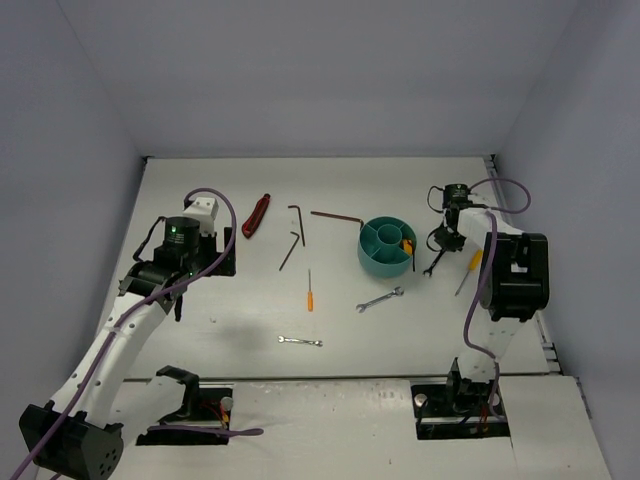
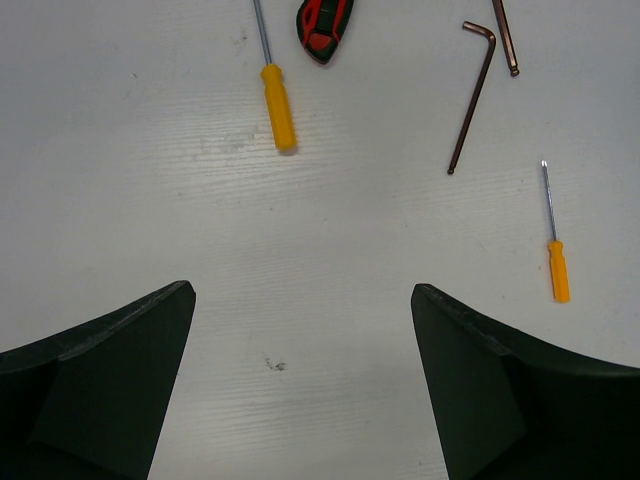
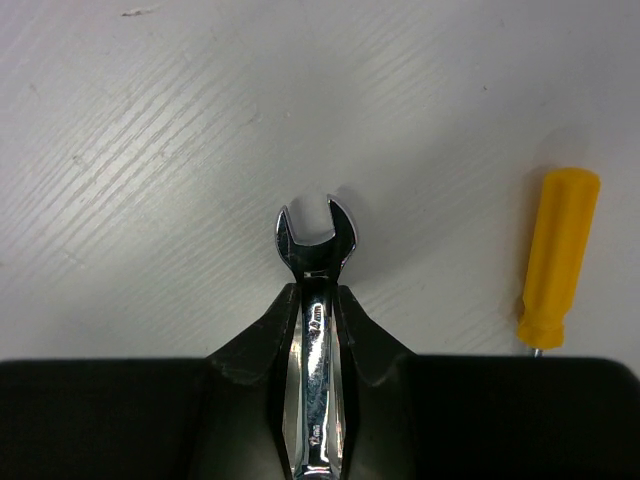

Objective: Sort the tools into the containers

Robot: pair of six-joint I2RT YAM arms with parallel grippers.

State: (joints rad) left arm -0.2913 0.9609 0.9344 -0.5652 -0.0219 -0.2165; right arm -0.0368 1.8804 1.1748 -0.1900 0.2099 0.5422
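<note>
My right gripper [image 3: 318, 290] is shut on the shank of a silver wrench [image 3: 313, 235], whose open end pokes out past the fingertips just over the table. From above, that gripper [image 1: 438, 255] and the wrench [image 1: 430, 268] sit right of the round teal tub [image 1: 387, 250], which holds a small yellow item [image 1: 408, 243]. My left gripper [image 2: 301, 287] hangs open over bare table at the left [image 1: 215, 260]. Ahead of it lie an orange-handled screwdriver [image 2: 278, 105], the red-and-black tool [image 2: 325, 25], a dark hex key [image 2: 472, 100] and a thinner screwdriver [image 2: 557, 265].
A yellow screwdriver handle [image 3: 558, 255] lies just right of the held wrench. Two more wrenches [image 1: 380, 300] [image 1: 300, 341] lie mid-table, and a long hex key [image 1: 335, 215] lies left of the tub. Walls enclose the table on three sides.
</note>
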